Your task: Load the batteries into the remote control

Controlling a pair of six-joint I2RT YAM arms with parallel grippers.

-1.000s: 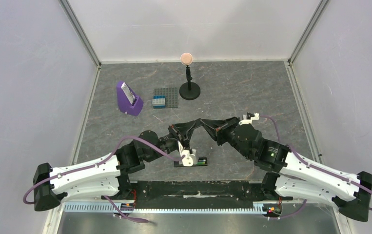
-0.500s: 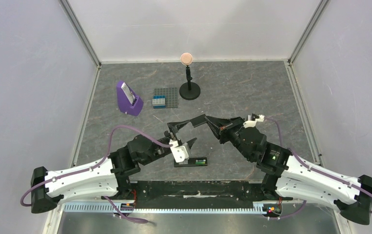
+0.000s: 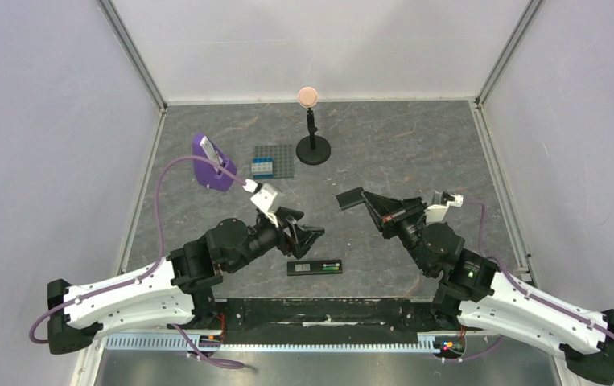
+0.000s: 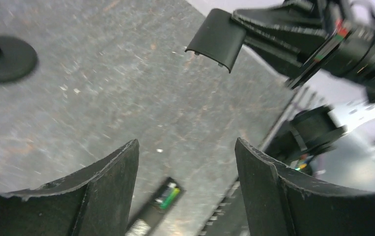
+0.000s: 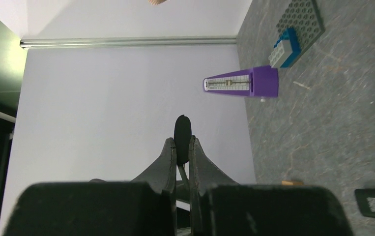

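Open table (image 3: pixel 416 153) surrounds the remote control (image 3: pixel 315 267) (free above, both ends); metronome (image 3: pixel 211 165), baseplate (image 3: pixel 283 157) and stand (image 3: pixel 313 150) sit well behind.

You have no writing, number, brand or sign that can be read in any of the views. The pale scale strip on the front of the purple metronome (image 5: pixel 239 82) carries fine marks, but they are too small to make out. The remote control (image 3: pixel 315 267) shows a light patch on the face turned up, possibly a label, and it is too small and blurred for you to read anything from it.
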